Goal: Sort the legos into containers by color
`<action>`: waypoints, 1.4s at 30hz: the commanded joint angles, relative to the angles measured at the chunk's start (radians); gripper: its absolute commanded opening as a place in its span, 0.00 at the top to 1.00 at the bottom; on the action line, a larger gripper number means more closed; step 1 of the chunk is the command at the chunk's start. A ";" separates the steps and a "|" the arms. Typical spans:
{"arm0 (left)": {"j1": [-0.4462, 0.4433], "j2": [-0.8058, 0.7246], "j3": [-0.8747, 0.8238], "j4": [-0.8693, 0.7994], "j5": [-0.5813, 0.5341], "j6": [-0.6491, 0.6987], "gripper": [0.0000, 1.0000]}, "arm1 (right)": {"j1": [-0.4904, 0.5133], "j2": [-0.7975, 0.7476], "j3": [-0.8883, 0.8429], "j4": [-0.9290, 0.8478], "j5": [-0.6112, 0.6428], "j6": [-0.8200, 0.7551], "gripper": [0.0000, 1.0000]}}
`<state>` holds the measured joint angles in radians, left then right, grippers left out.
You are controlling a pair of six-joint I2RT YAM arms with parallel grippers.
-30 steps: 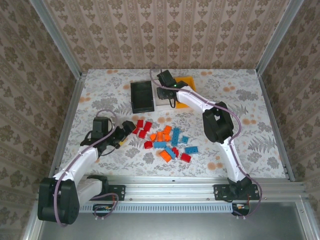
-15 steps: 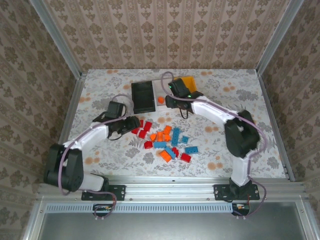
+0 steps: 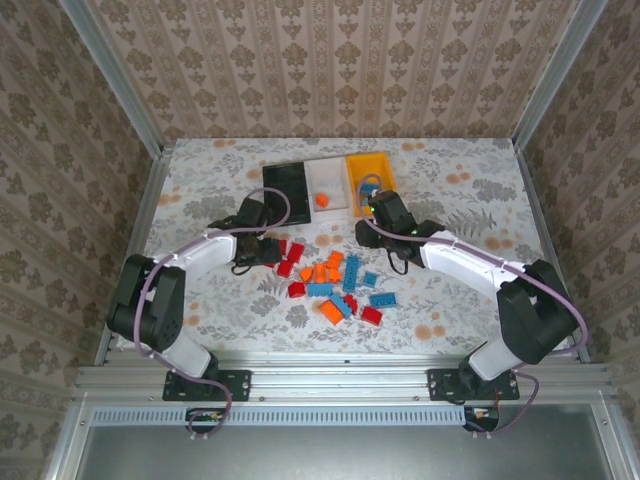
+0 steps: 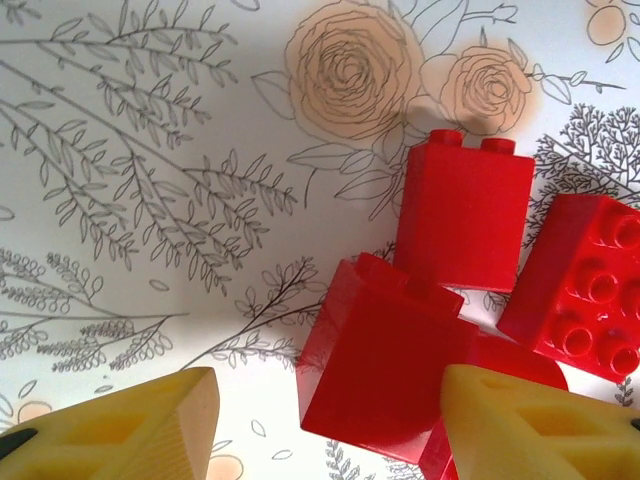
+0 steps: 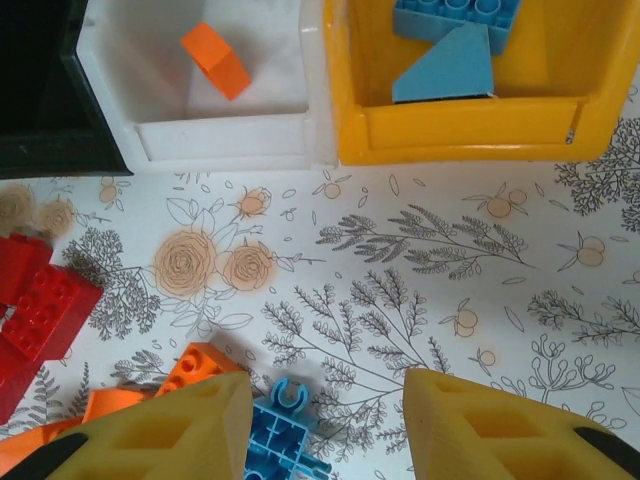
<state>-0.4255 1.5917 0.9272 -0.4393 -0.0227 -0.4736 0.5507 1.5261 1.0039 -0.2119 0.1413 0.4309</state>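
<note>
Left hand [image 4: 325, 405] is spread wide and holds nothing, its yellow fingertips [image 4: 130, 420] low over the surface [image 4: 150, 200] at the near side of the red bricks. The nearest red brick [image 4: 385, 360] lies in the gap but well off centre, crowding the finger on the view's right and leaning against another red piece there. A tall red brick [image 4: 462, 215] lies just beyond it with its long axis pointing away from the hand, and a studded red one [image 4: 585, 295] is further right. This arm is clearly the nearer one to the reds, so a clean pinch probably needs the hand shifted toward that right side first. Right hand [image 5: 330, 400] is likewise open and empty, with a blue brick [image 5: 285, 440] in its gap beside its left finger. Straight ahead of it are the white bin [image 5: 200, 140], which holds one orange piece, and the yellow bin [image 5: 460, 125], which holds blue ones. Red would by elimination go to the black bin [image 5: 40, 120], at the left end of the row.
</note>
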 commanded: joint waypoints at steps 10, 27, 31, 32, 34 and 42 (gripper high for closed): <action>-0.008 0.056 0.014 0.059 0.064 0.070 0.39 | -0.008 -0.087 -0.044 -0.007 -0.002 -0.003 0.54; -0.055 0.057 0.129 -0.078 -0.067 0.158 0.30 | -0.009 -0.078 -0.079 0.024 -0.002 -0.013 0.53; -0.063 0.102 0.160 -0.074 -0.086 0.230 0.28 | -0.011 -0.078 -0.081 0.022 0.001 -0.016 0.51; -0.062 0.111 0.164 -0.072 -0.091 0.240 0.28 | -0.011 -0.080 -0.082 0.022 0.003 -0.017 0.51; -0.059 0.129 0.168 -0.064 -0.086 0.255 0.28 | -0.014 -0.080 -0.085 0.023 0.003 -0.017 0.51; -0.054 0.173 0.137 0.043 -0.097 0.295 0.27 | -0.017 -0.089 -0.087 0.022 0.006 -0.022 0.49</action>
<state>-0.4885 1.7454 1.0740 -0.4427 -0.1059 -0.2245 0.5392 1.4593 0.9268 -0.2043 0.1413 0.4221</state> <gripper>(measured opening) 0.724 0.506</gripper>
